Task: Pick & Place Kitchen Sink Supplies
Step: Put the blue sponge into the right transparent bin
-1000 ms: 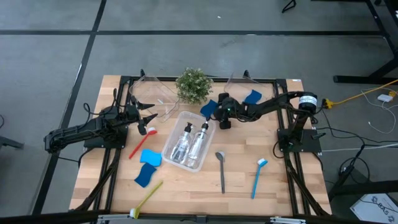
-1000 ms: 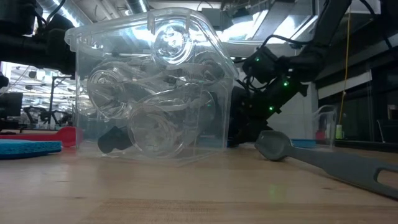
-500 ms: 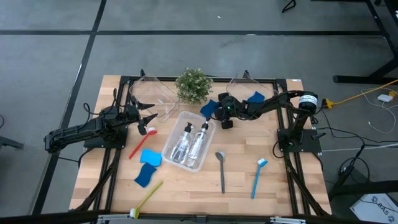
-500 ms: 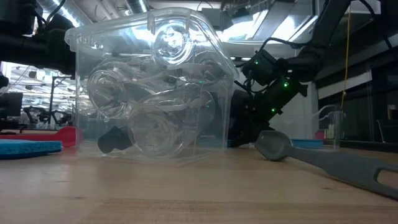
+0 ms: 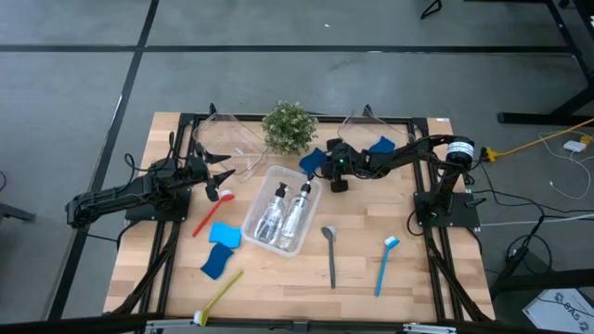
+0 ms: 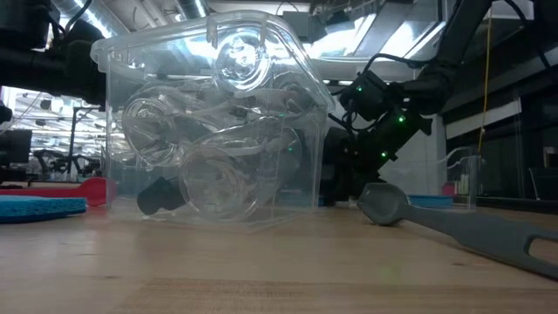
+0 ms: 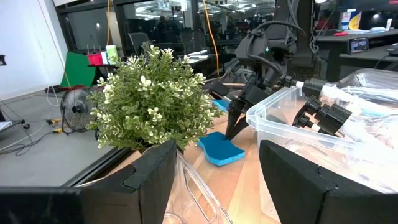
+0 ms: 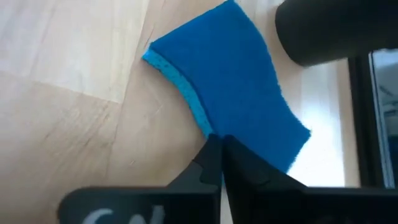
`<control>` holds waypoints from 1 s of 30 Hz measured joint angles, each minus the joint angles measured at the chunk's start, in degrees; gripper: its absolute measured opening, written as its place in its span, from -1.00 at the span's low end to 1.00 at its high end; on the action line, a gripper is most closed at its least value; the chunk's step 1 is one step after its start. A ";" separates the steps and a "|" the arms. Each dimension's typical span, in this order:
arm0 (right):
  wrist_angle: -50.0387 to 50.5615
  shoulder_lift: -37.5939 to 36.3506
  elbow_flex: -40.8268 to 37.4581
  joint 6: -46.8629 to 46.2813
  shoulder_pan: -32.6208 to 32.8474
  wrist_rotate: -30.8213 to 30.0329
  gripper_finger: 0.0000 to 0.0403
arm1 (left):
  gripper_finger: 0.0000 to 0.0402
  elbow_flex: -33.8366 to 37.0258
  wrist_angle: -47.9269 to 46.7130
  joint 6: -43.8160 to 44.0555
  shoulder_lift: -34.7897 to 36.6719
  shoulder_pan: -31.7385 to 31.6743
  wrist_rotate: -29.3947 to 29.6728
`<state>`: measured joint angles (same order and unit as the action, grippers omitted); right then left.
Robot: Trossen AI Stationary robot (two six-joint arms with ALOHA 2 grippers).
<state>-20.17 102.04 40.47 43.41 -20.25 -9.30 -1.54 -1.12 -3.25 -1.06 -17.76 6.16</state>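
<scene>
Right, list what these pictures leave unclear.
- Right gripper: right wrist view shows the fingers pressed together at the blue sponge's edge; whether sponge is pinched between them cannot be told.
- Pump bottles: low view, distorted through the clear bin's wall.
- Grey spoon: low view, handle cut off by the picture's edge.

We see wooden bench (image 5: 362,269) carrying clear bin (image 5: 263,240), potted plant (image 5: 289,126), blue sponges (image 5: 221,247), red brush (image 5: 210,212), grey spoon (image 5: 330,252), blue brush (image 5: 384,263), yellow-green brush (image 5: 219,296)

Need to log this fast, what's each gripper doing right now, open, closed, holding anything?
Left gripper: open, holding nothing, near the potted plant.
Right gripper: closed on the edge of a blue sponge lying on the table.
</scene>
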 joint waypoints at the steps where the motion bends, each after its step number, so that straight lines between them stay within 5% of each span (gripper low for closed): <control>1: 0.39 -0.02 0.02 -1.05 0.00 0.15 -0.96 | 0.13 0.00 0.01 0.00 0.00 -0.02 0.01; 13: 10.54 -2.67 0.11 -12.23 0.23 2.67 -0.99 | 0.12 0.00 0.02 0.00 0.00 -0.02 0.00; 30: 27.05 -22.80 -0.24 -23.11 4.28 3.21 -1.00 | 0.12 0.00 0.02 0.00 0.00 -0.02 0.02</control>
<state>6.89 79.23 40.23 20.30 -15.97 -6.09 -1.54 -1.11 -3.25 -1.06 -17.78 6.17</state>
